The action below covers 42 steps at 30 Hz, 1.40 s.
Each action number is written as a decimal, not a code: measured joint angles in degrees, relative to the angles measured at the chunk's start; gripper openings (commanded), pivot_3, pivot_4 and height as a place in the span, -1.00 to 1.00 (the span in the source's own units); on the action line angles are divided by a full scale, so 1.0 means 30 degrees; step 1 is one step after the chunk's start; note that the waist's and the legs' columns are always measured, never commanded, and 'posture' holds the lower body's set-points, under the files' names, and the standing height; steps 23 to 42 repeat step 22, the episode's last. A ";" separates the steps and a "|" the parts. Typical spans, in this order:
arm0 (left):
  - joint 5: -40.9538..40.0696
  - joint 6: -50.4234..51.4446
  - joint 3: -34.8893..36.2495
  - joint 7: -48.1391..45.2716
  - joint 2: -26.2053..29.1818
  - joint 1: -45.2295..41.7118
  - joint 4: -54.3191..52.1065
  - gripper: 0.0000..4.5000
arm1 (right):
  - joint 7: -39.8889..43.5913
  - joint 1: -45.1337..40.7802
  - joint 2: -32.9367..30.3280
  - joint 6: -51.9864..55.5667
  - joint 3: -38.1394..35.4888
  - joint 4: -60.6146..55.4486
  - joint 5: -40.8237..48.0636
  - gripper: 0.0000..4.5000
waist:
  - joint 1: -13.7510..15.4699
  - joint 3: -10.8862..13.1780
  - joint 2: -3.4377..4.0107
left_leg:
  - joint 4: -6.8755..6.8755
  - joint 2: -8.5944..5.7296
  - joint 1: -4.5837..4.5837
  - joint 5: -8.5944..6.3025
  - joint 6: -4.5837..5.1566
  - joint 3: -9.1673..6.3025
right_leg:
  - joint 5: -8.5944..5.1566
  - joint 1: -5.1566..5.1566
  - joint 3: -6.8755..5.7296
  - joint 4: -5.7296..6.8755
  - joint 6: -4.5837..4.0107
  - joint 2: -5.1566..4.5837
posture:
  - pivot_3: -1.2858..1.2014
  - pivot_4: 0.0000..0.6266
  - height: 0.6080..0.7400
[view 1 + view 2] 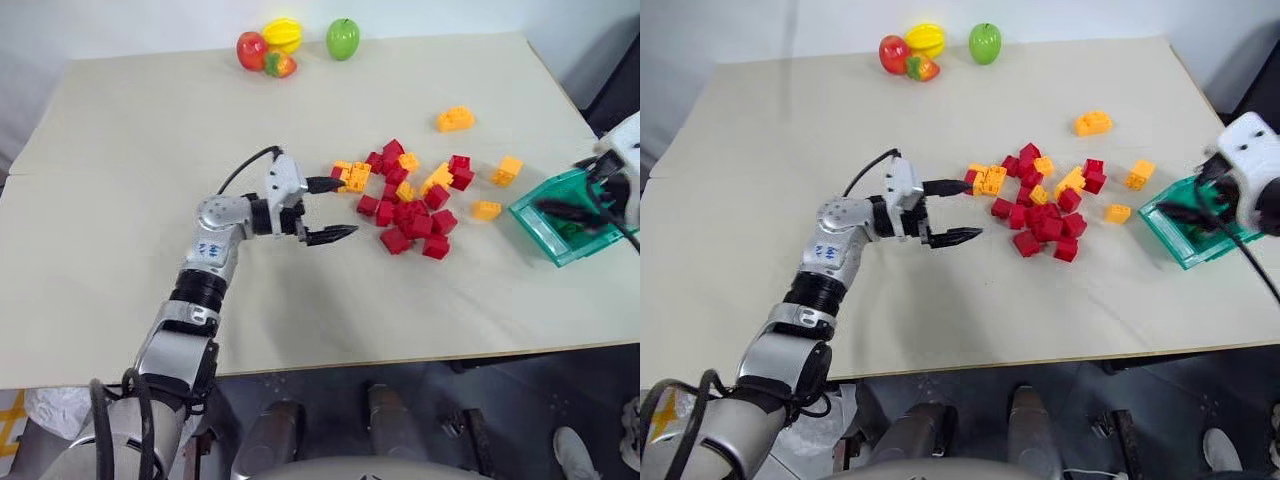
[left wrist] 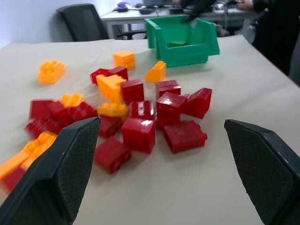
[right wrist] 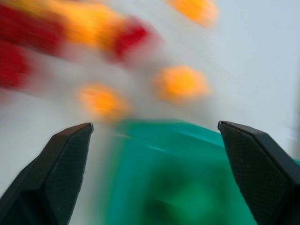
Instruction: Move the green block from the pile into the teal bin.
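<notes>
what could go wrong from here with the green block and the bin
1. The right gripper is open right over the teal bin, which sits at the table's right edge; a clumsy pull-back might nudge it off.
2. The green block already lies in the bin, so a jolt could tip it out.
3. The open left gripper hangs beside the pile; a sweep could scatter bricks.

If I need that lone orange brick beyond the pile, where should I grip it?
Probably take the orange brick across its two long side walls, from straight above: it lies flat, studs up, with bare table all round.
</notes>
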 measured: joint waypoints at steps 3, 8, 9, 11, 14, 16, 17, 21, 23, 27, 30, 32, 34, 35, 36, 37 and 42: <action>-0.0394 0.0788 0.0360 -0.0105 0.0858 0.1196 -0.1126 1.00 | 0.0607 0.2722 0.1343 0.0786 -0.1247 -0.2890 0.2209 0.98 | 0.0175 0.0001 -0.0002 | 0.0035 -0.0029 -0.0001 0.0004 0.0008 0.0007 | 0.0027 0.0017 0.0010 0.0000 0.0007 -0.0019 | 0.03 -0.52 1.00; -0.1378 0.2207 0.1087 -0.1352 0.2881 0.3096 -0.2937 1.00 | 0.2042 0.6234 0.3703 -0.3074 -0.1960 -0.4460 0.3414 0.98 | 0.0251 0.0003 -0.0003 | 0.0066 -0.0044 0.0022 0.0012 0.0023 0.0011 | 0.0059 0.0065 0.0018 -0.0007 0.0021 -0.0024 | 0.03 -0.52 1.00; -0.1550 0.2354 0.1284 -0.1570 0.3252 0.3566 -0.3315 1.00 | 0.2265 0.6633 0.4025 -0.3791 -0.1993 -0.4479 0.3475 0.98 | 0.0231 0.0003 -0.0003 | 0.0071 -0.0043 0.0028 0.0013 0.0025 0.0013 | 0.0062 0.0070 0.0020 -0.0008 0.0020 -0.0022 | 0.03 -0.52 1.00; -0.1999 0.2441 0.1900 -0.1841 0.4405 0.5259 -0.4329 1.00 | 0.3229 0.7638 0.4683 -0.6393 -0.1957 -0.3764 0.3445 0.98 | 0.0159 -0.0003 -0.0011 | 0.0051 -0.0023 0.0058 0.0008 0.0021 0.0018 | 0.0062 0.0083 0.0025 -0.0016 0.0014 -0.0003 | 0.03 -0.52 1.00; -0.2389 0.2388 0.3355 -0.1696 0.5469 0.7394 -0.4658 1.00 | 0.4029 0.8099 0.4875 -0.8719 -0.1921 -0.1133 0.3100 0.98 | 0.0017 0.0002 -0.0006 | 0.0033 -0.0023 0.0078 0.0012 0.0024 0.0056 | 0.0065 0.0077 0.0065 -0.0008 0.0009 -0.0004 | 0.03 -0.52 1.00; -0.2628 0.2383 0.3861 -0.1606 0.5753 0.7805 -0.4918 1.00 | 0.4240 0.7742 0.4872 -0.9400 -0.1967 -0.0331 0.3094 0.98 | 0.0037 0.0003 -0.0007 | 0.0039 -0.0020 0.0087 0.0025 0.0013 0.0056 | 0.0078 0.0081 0.0064 -0.0069 -0.0011 -0.0003 | 0.03 -0.52 1.00; -0.2699 0.2439 0.3967 -0.1552 0.5996 0.7858 -0.5065 1.00 | 0.4367 0.7459 0.4866 -0.9772 -0.1973 -0.0135 0.3121 0.98 | 0.0052 0.0003 -0.0006 | 0.0039 -0.0016 0.0097 0.0035 0.0002 0.0056 | 0.0087 0.0084 0.0064 -0.0065 -0.0026 -0.0001 | 0.03 -0.52 1.00; -0.3147 0.2901 0.4589 -0.1078 0.6343 0.8040 -0.5747 1.00 | 0.4519 0.6956 0.4864 -1.0480 -0.1987 0.0291 0.3345 0.98 | 0.0225 0.0002 -0.0006 | 0.0035 0.0006 0.0153 0.0038 -0.0007 0.0054 | 0.0097 0.0134 0.0063 -0.0059 -0.0046 0.0016 | 0.03 -0.52 1.00; -0.3216 0.2937 0.4610 -0.1036 0.6359 0.8073 -0.5797 1.00 | 0.4515 0.6937 0.4864 -1.0502 -0.1987 0.0339 0.3387 0.98 | 0.0225 0.0002 -0.0006 | 0.0035 0.0005 0.0153 0.0038 -0.0007 0.0055 | 0.0097 0.0136 0.0065 -0.0060 -0.0046 0.0015 | 0.03 -0.52 1.00; -0.3216 0.2937 0.4610 -0.1036 0.6359 0.8073 -0.5797 1.00 | 0.4515 0.6937 0.4864 -1.0502 -0.1987 0.0339 0.3387 0.98 | 0.0225 0.0002 -0.0006 | 0.0035 0.0005 0.0153 0.0038 -0.0007 0.0055 | 0.0097 0.0136 0.0065 -0.0060 -0.0046 0.0015 | 0.03 -0.52 1.00; -0.3216 0.2937 0.4610 -0.1036 0.6359 0.8073 -0.5797 1.00 | 0.4515 0.6937 0.4864 -1.0502 -0.1987 0.0339 0.3387 0.98 | 0.0225 0.0002 -0.0006 | 0.0035 0.0005 0.0153 0.0038 -0.0007 0.0055 | 0.0097 0.0136 0.0065 -0.0060 -0.0046 0.0015 | 0.03 -0.52 1.00; -0.3216 0.2937 0.4610 -0.1036 0.6359 0.8073 -0.5797 1.00 | 0.4515 0.6937 0.4864 -1.0502 -0.1987 0.0339 0.3387 0.98 | 0.0225 0.0002 -0.0006 | 0.0035 0.0005 0.0153 0.0038 -0.0007 0.0055 | 0.0097 0.0136 0.0065 -0.0060 -0.0046 0.0015 | 0.03 -0.52 1.00; -0.3216 0.2937 0.4610 -0.1036 0.6359 0.8073 -0.5797 1.00 | 0.4515 0.6937 0.4864 -1.0502 -0.1987 0.0339 0.3387 0.98 | 0.0225 0.0002 -0.0006 | 0.0035 0.0005 0.0153 0.0038 -0.0007 0.0055 | 0.0097 0.0136 0.0065 -0.0060 -0.0046 0.0015 | 0.03 -0.52 1.00; -0.3216 0.2937 0.4610 -0.1036 0.6359 0.8073 -0.5797 1.00 | 0.4515 0.6937 0.4864 -1.0502 -0.1987 0.0339 0.3387 0.98 | 0.0225 0.0002 -0.0006 | 0.0035 0.0005 0.0153 0.0038 -0.0007 0.0055 | 0.0097 0.0136 0.0065 -0.0060 -0.0046 0.0015 | 0.03 -0.52 1.00; -0.3216 0.2937 0.4610 -0.1036 0.6359 0.8073 -0.5797 1.00 | 0.4515 0.6937 0.4864 -1.0502 -0.1987 0.0339 0.3387 0.98 | 0.0225 0.0002 -0.0006 | 0.0035 0.0005 0.0153 0.0038 -0.0007 0.0055 | 0.0097 0.0136 0.0065 -0.0060 -0.0046 0.0015 | 0.03 -0.52 1.00; -0.3216 0.2937 0.4610 -0.1036 0.6359 0.8073 -0.5797 1.00 | 0.4515 0.6937 0.4864 -1.0502 -0.1987 0.0339 0.3387 0.98 | 0.0225 0.0002 -0.0006 | 0.0035 0.0005 0.0153 0.0038 -0.0007 0.0055 | 0.0097 0.0136 0.0065 -0.0060 -0.0046 0.0015 | 0.03 -0.52 1.00; -0.3216 0.2937 0.4610 -0.1036 0.6359 0.8073 -0.5797 1.00 | 0.4515 0.6937 0.4864 -1.0502 -0.1987 0.0339 0.3387 0.98 | 0.0225 0.0002 -0.0006 | 0.0035 0.0005 0.0153 0.0038 -0.0007 0.0055 | 0.0097 0.0136 0.0065 -0.0060 -0.0046 0.0015 | 0.03 -0.52 1.00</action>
